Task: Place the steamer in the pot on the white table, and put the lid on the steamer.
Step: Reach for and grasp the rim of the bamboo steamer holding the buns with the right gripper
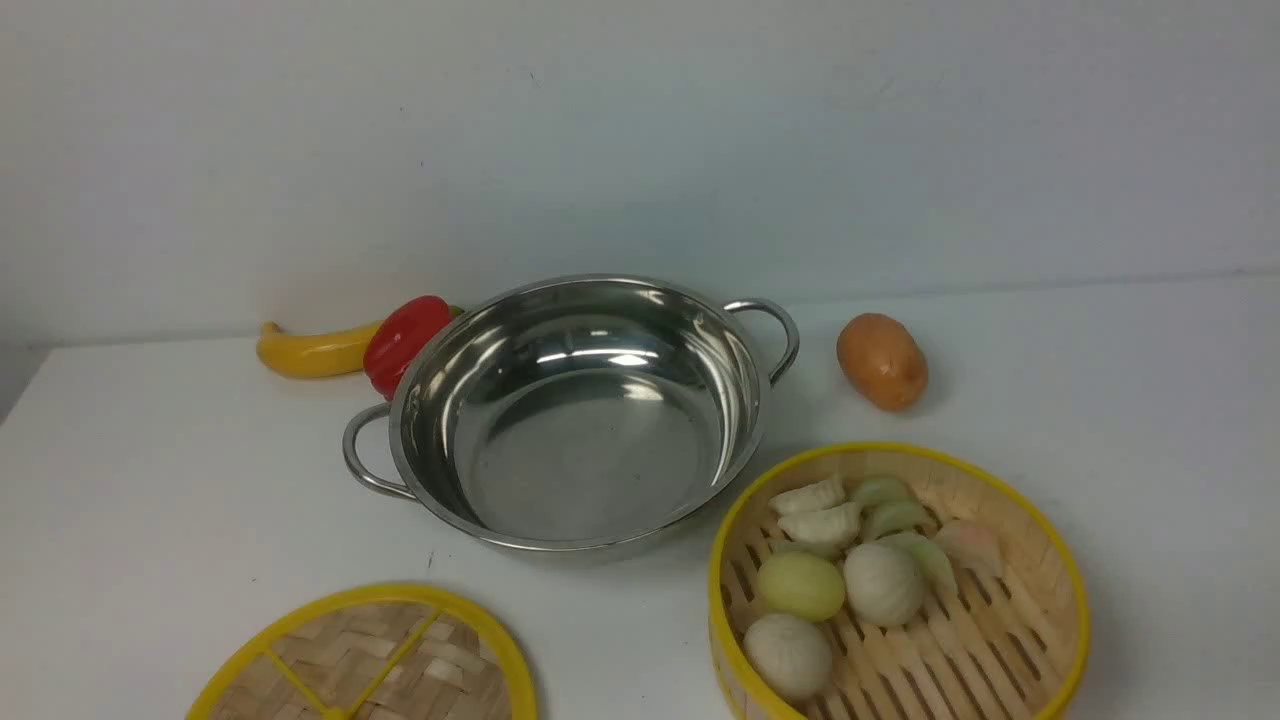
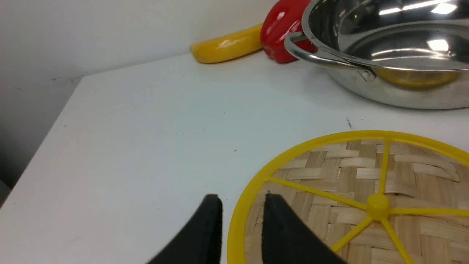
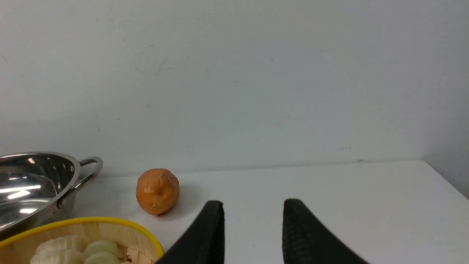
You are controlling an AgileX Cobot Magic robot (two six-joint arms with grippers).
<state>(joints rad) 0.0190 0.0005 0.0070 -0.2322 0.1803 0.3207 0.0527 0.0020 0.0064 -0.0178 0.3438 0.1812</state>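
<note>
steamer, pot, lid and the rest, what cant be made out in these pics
- Lid: near edge cut off by the front view's bottom edge.
- Steamer: near edge cut off there too.
- Pepper: partly hidden behind the pot, front view.
- Gripper fingertips: blurred, left wrist view.

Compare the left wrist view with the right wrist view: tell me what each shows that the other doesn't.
Only the left wrist view: the lid, the banana, the red bell pepper and the open left gripper.

Only the right wrist view: part of the steamer with food inside, the orange-brown potato-like item and the open right gripper.

Both: part of the pot, one of its handles, the white table and the wall behind.
</note>
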